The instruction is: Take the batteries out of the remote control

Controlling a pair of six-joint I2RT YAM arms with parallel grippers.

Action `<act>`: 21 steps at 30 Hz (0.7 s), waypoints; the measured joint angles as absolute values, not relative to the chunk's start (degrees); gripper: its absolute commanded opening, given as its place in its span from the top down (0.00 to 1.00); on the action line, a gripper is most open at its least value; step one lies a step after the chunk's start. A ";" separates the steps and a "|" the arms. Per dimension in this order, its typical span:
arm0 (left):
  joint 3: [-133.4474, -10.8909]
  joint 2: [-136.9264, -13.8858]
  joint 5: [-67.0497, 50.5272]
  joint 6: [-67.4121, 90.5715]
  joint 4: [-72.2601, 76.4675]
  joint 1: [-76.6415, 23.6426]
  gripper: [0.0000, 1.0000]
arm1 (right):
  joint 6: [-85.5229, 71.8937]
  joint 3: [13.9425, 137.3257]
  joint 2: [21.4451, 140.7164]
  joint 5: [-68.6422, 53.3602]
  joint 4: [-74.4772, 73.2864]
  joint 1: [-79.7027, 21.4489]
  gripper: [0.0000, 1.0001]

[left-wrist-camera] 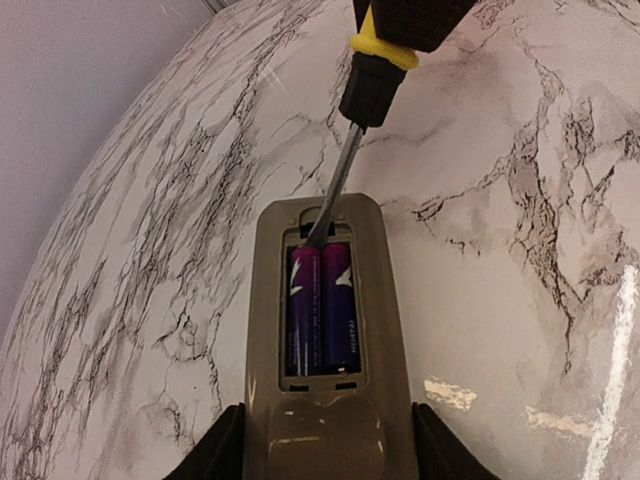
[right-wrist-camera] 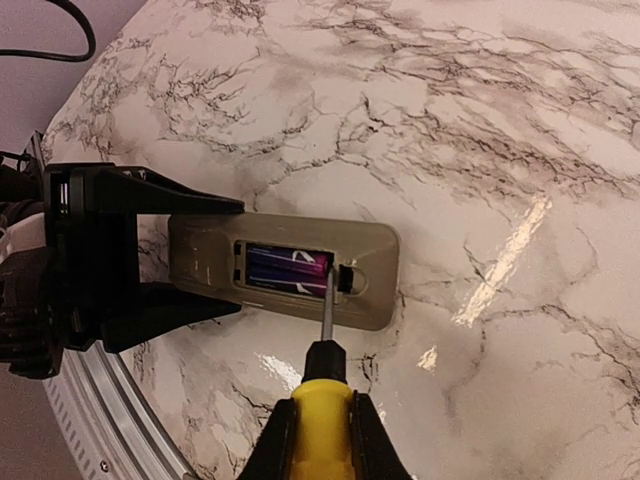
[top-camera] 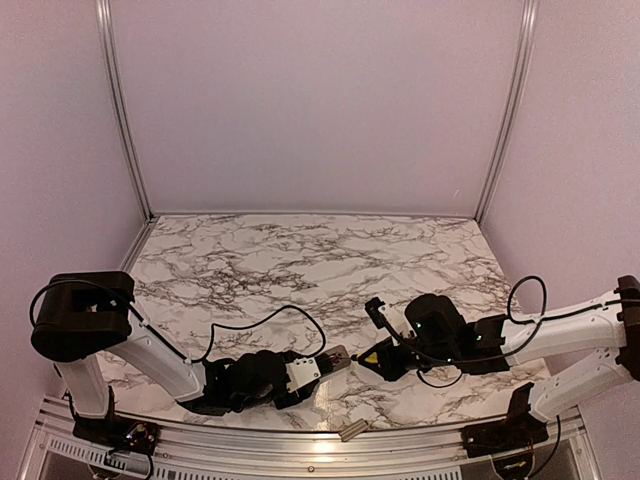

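Cover piece (top-camera: pixel 352 431), flat, grey-beige, lies alone at the near edge of the table (top-camera: pixel 300 260), just in front of the gap between the two arms. Just beyond it the L end effector (left-wrist-camera: pixel 330 455) is clamped on the remote control (left-wrist-camera: pixel 262 330), w/ one dark finger on each long side at the remote's near end. Remote lies back-side up, its battery recess uncovered and its free end pointing toward the R arm. Can't tell if the remote rests on the table or sits just above it. The batteries (left-wrist-camera: pixel 320 305), two purple cells w/ white markings, lie side by side in the recess, both fully seated. Screwdriver (left-wrist-camera: pixel 370 85), w/ black-and-yellow handle and thin metal shaft, comes in tilted from the R side. Its tip is down in the recess at the end of the cells farthest from the L end effector, approx. on the seam between the two. R end effector (right-wrist-camera: pixel 325 450) is closed on the yellow handle, fingers gripping both sides. Past both arms the marble-pattern table runs back to the pale rear wall.
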State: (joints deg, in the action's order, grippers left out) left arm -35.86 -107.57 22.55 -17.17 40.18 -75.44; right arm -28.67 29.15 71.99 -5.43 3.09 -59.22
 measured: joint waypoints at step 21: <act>-35.86 -107.61 23.05 -17.21 40.18 -75.66 1.00 | -31.27 29.17 71.61 -5.78 2.92 -59.16 1.00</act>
State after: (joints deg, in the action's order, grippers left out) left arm -35.86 -107.61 23.05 -17.21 40.18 -75.66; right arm -31.27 29.17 71.61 -5.78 2.92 -59.16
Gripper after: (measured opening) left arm 0.517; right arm 0.131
